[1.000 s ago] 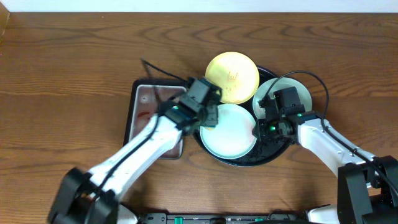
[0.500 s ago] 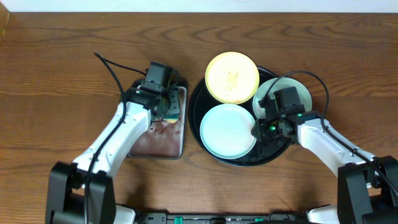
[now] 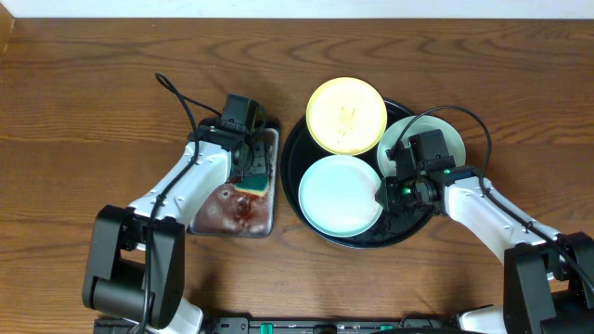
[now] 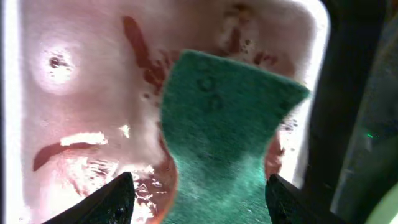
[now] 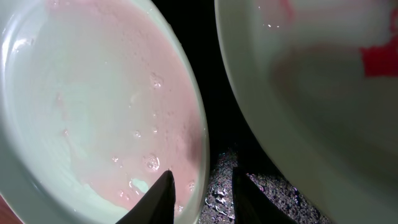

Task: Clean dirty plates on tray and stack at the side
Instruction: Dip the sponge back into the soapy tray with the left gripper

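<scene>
- Overhead: the black tray (image 3: 367,240) sits right of the counter's centre, nearer the back edge. It holds all three plates: the yellow plate (image 3: 346,115) at the back, the front blue plate (image 3: 339,195) toward the front edge, and the right blue plate (image 3: 447,137) toward the right edge. Nothing is stacked at the side yet.
- Overhead: my left gripper (image 3: 249,167) is over the metal tray (image 3: 215,215), just left of the black tray, with the sponge (image 3: 252,185) under it. My right gripper (image 3: 388,190) is at the front blue plate's right rim.
- Left wrist: the fingers (image 4: 115,199) are spread wider than the sponge. It lies on the red-smeared metal tray with a clear gap on one side, so I read it as not pinched.
- Right wrist: the fingers (image 5: 163,190) are partly spread and straddle the front blue plate's rim, one over the dish and one over the black tray. Tray surface shows between rim and outer finger, so it's not clamped.
- Right wrist: the front blue plate carries a pinkish wet film, and the right blue plate has a red smear (image 5: 379,59).
- Handling, my guess: the plates are stiff, light, glossy and wet, so they will slip. I'd pinch across the rim, one finger inside, squeeze firmly and lift slowly. I can't tell the material, so I'd treat them as breakable.
</scene>
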`<action>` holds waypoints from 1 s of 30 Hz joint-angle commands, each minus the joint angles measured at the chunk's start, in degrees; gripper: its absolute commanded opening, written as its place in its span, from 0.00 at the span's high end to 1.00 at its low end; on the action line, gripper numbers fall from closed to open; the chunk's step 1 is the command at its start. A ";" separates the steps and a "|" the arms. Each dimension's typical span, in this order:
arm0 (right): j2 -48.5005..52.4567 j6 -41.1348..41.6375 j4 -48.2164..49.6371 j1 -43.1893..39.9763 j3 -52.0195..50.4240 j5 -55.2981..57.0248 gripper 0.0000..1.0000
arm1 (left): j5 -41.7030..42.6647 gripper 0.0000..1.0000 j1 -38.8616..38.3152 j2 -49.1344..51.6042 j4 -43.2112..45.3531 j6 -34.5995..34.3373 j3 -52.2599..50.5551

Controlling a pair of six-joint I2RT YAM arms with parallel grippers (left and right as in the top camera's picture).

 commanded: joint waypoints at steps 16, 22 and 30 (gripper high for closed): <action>0.28 0.92 -0.02 0.28 0.52 -0.90 0.78 | 0.74 0.77 0.09 7.85 6.78 0.81 -0.83; 0.28 0.92 -0.02 0.28 0.50 -0.90 0.79 | 0.72 0.93 0.68 5.22 6.84 2.54 0.74; 0.28 0.90 -0.02 0.26 0.52 -0.90 0.80 | 2.05 0.27 1.46 2.54 1.20 2.43 0.96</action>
